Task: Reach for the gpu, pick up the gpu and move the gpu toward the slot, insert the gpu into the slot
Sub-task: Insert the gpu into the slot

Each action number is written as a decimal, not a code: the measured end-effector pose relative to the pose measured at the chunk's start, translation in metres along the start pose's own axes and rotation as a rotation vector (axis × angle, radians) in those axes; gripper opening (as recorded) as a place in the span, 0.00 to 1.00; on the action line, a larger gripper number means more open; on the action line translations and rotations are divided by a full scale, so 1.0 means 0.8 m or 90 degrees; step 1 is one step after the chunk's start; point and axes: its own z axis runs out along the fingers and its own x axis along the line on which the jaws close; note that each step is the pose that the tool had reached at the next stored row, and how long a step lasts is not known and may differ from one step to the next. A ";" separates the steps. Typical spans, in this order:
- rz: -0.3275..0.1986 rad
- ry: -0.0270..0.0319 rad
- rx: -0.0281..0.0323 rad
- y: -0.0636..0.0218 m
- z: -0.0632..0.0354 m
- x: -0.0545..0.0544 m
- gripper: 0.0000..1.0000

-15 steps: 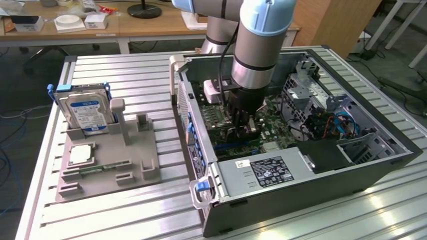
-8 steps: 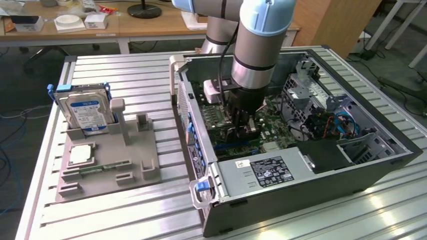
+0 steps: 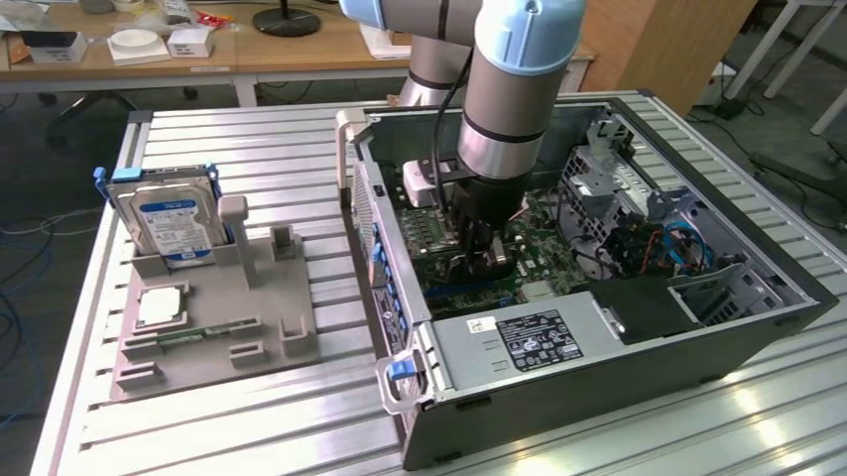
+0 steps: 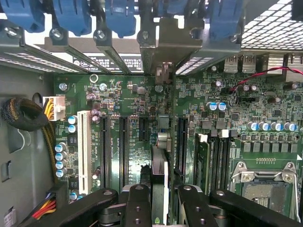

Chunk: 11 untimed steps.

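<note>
The gpu (image 4: 159, 165) appears edge-on in the wrist view as a thin dark card standing over the green motherboard (image 4: 132, 99). Its metal bracket (image 4: 164, 45) lies against the case's rear slot openings. My gripper (image 4: 160, 201) is shut on the gpu, with one black finger (image 4: 137, 205) on each side. The card stands between two long black slots (image 4: 124, 146) and hides the slot beneath it; whether its lower edge is seated cannot be seen. In the exterior view my gripper (image 3: 483, 260) reaches down into the open computer case (image 3: 741, 337), just above the motherboard.
Outside the case, on the exterior view's left, a grey fixture (image 3: 265, 342) holds the silver hard drive (image 3: 166, 223) and a green memory stick (image 3: 205, 333). Inside the case are a power supply (image 3: 530, 337), a drive cage (image 3: 622, 183), a cable bundle (image 4: 23, 116) and a CPU socket (image 4: 265, 189).
</note>
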 end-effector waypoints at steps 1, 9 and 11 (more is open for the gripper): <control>0.000 -0.0001 0.0000 0.000 0.000 0.000 0.27; 0.000 -0.0002 0.0001 0.000 0.000 0.000 0.27; 0.000 -0.0002 -0.0001 -0.001 0.000 0.000 0.27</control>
